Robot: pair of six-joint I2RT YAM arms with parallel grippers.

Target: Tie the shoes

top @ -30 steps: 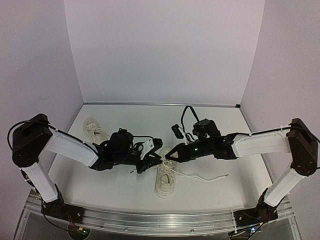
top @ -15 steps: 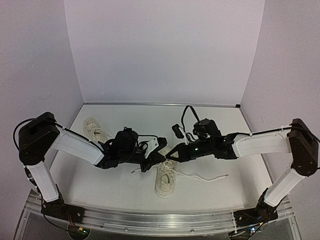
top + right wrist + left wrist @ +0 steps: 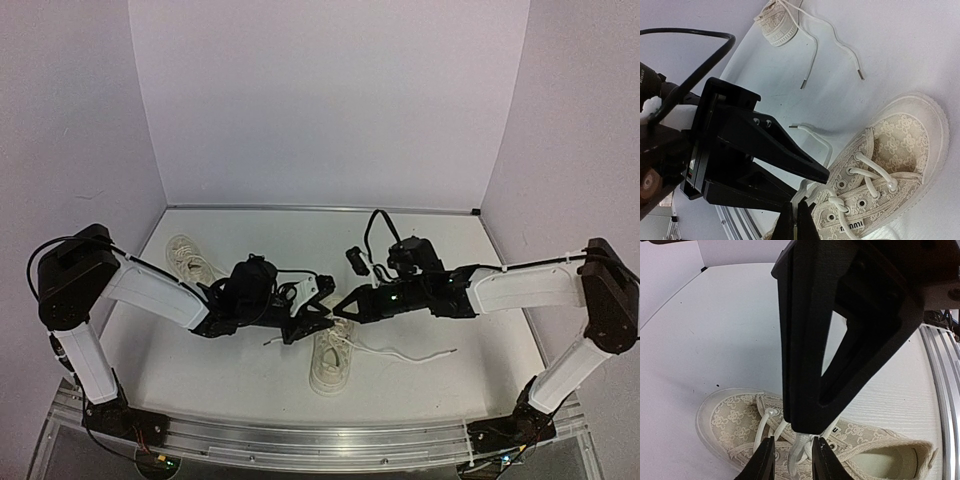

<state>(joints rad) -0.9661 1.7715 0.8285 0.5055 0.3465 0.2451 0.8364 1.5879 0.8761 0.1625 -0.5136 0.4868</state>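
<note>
One cream lace-patterned shoe [image 3: 330,368] lies at the table's middle front, heel toward the front edge, and shows in the left wrist view [image 3: 735,420] and the right wrist view [image 3: 900,145]. Both grippers meet just above its lacing. My right gripper [image 3: 342,309] [image 3: 797,226] is shut on a strand of white lace [image 3: 816,187] by the top eyelets. My left gripper [image 3: 316,322] [image 3: 794,460] is open, its fingers either side of a lace strand [image 3: 799,452]. A loose lace end [image 3: 412,353] trails right. The second shoe [image 3: 188,256] [image 3: 777,22] lies at the far left, untied.
An aluminium rail [image 3: 320,440] [image 3: 940,390] runs along the table's front edge. White walls close off the back and sides. The second shoe's laces [image 3: 840,45] spread over the table beside it. The right gripper's black finger [image 3: 840,340] fills the left wrist view.
</note>
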